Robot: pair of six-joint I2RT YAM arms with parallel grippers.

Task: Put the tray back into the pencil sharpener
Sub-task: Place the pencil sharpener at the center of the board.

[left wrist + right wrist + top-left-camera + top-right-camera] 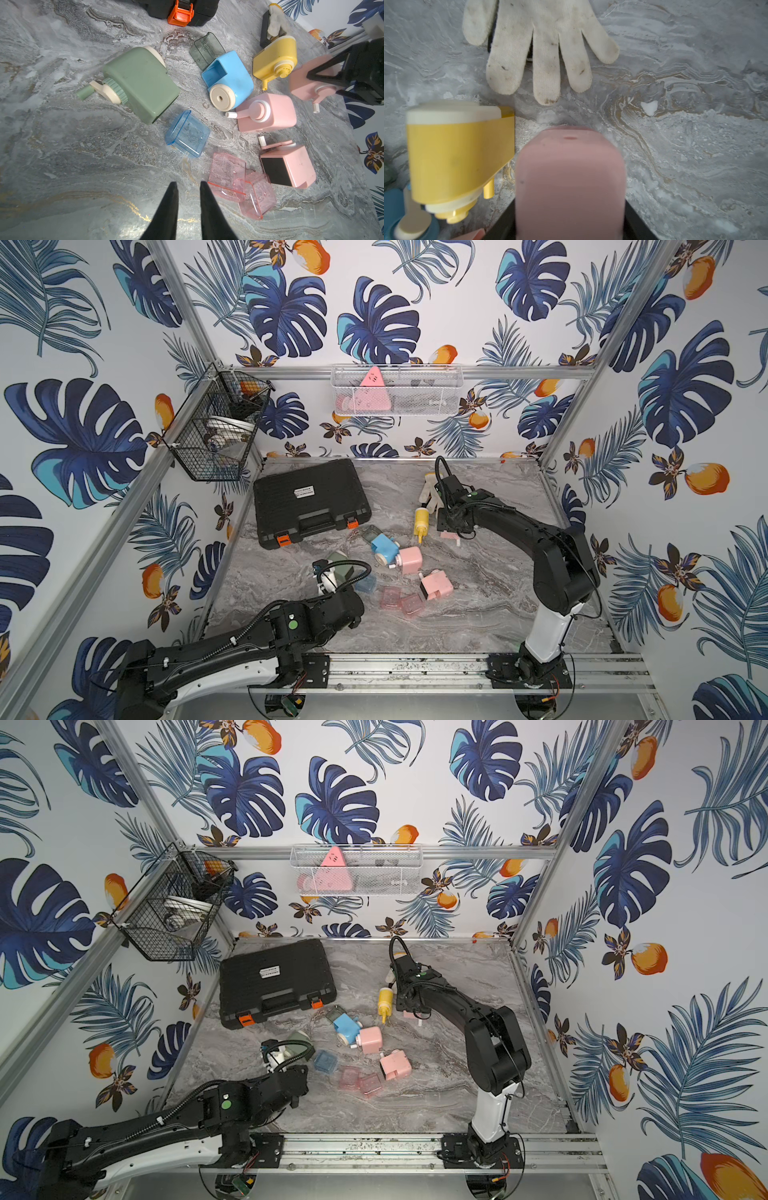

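We find the right gripper (451, 529) at 2 o'clock of the table (478, 614) centre, its jaws clamped on the sides of a pink sharpener (570, 176). We cannot tell whether that body rests on the marble or hangs just above it. A yellow sharpener (454, 158) lies just beside it at 9 o'clock, and a white glove (537, 47) lies near at 11 o'clock.

The two pink trays (241, 182) lie at 7 o'clock of the held sharpener, well apart from it, one overlapping the other. We see nothing gripping them. A second pink sharpener (288, 166) shows its dark, vacant slot just beside them at 2 o'clock.

We see the left gripper (188, 184) above bare marble at 9 o'clock of the pink trays, its fingers (170, 203) a narrow gap apart with nothing between them. A blue tray (187, 135) and a green sharpener (141, 83) lie beyond it, toward 12 o'clock.
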